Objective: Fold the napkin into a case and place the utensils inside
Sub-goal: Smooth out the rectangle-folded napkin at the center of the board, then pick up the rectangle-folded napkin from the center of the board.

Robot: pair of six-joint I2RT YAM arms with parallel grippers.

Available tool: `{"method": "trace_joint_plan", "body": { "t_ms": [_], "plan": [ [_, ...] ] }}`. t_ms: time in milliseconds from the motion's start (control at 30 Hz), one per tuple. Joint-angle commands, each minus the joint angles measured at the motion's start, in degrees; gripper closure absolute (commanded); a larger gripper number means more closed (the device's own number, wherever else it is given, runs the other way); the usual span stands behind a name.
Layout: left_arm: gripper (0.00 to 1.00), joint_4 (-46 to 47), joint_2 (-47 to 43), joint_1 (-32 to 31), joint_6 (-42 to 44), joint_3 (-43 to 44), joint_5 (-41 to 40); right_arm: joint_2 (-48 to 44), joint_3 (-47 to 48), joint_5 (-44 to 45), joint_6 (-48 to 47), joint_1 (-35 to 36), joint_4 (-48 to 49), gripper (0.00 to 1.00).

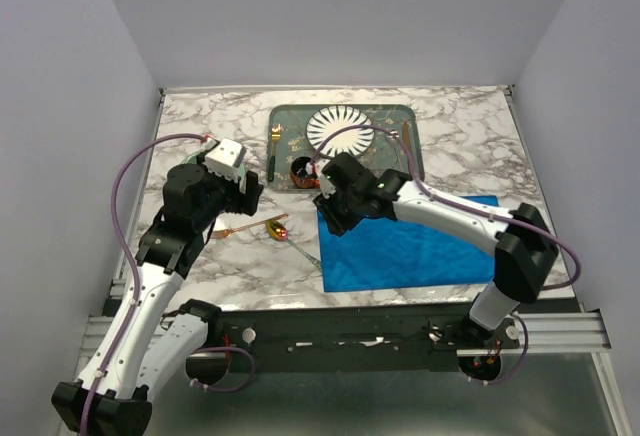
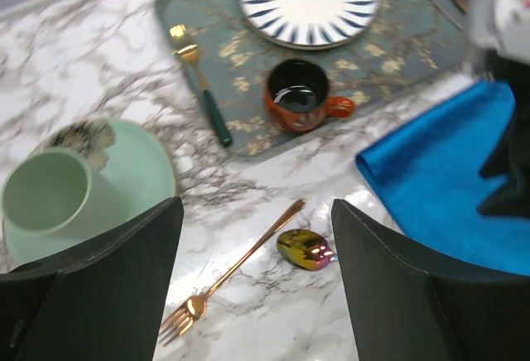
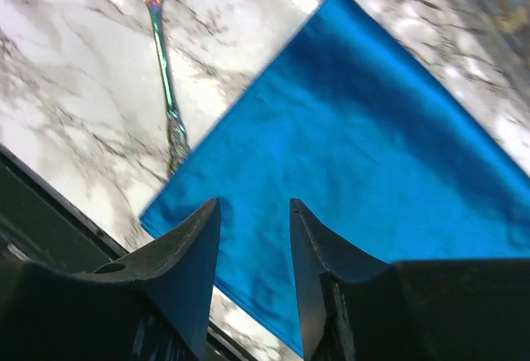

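The bright blue napkin [image 1: 415, 246] lies flat as a wide rectangle at the front right of the table; no case is in view. My right gripper [image 3: 253, 204] hovers open over the napkin's [image 3: 356, 129] left part, nothing between its fingers. Left of the cloth lie the copper-pink fork [image 2: 240, 266] and the iridescent spoon [image 2: 305, 248], whose thin handle [image 3: 166, 79] reaches the napkin's edge. My left gripper [image 2: 257, 208] stands wide open above these two utensils and holds nothing. From above, the fork [image 1: 243, 228] and spoon [image 1: 279, 228] lie between the two grippers.
A grey-green patterned tray [image 1: 290, 121] at the back holds a striped white plate [image 1: 338, 128], an orange mug [image 1: 303, 171], a green-handled gold fork [image 1: 272, 151] and brown-handled cutlery [image 1: 405, 146]. A mint cup [image 2: 45, 191] on a saucer [image 2: 141, 179] stands at the left.
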Motion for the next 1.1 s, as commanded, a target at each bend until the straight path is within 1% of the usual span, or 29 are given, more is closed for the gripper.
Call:
{"method": "trace_joint_plan", "body": {
  "t_ms": [0, 33, 133, 167, 300, 600, 900, 1067],
  "plan": [
    [0.16, -0.2, 2.3, 6.8, -15.8, 1.0, -9.1, 8.0, 7.1, 4.8, 8.3, 5.5, -3.7, 0.54],
    [0.16, -0.8, 2.9, 7.4, -16.5, 1.5, -9.1, 10.4, 7.7, 4.8, 9.4, 6.2, -4.0, 0.54],
    [0.16, -1.4, 4.8, 9.0, -17.8, 2.6, -6.5, 13.2, 9.3, 4.2, 11.1, 7.7, -4.8, 0.57],
    [0.16, -1.1, 4.9, 9.3, -18.0, 2.4, -5.0, 14.5, 9.9, 4.9, 11.3, 8.1, -5.0, 0.57],
    [0.16, 2.1, 4.6, 9.7, -18.5, 0.8, -3.3, 16.7, 12.0, 6.3, 12.1, 9.9, -6.2, 0.56],
    [0.17, 5.1, 3.6, 10.3, -19.5, -0.9, -2.4, 21.3, 12.8, 7.1, 14.2, 10.0, -7.0, 0.55],
    [0.17, 4.5, 1.7, 10.7, -18.7, -2.3, -1.2, 26.2, 15.8, 7.9, 14.9, 10.0, -7.9, 0.55],
    [0.17, 5.0, 1.8, 10.9, -18.4, -3.1, -0.9, 28.1, 17.1, 9.2, 15.3, 9.9, -8.5, 0.58]
  ]
}}
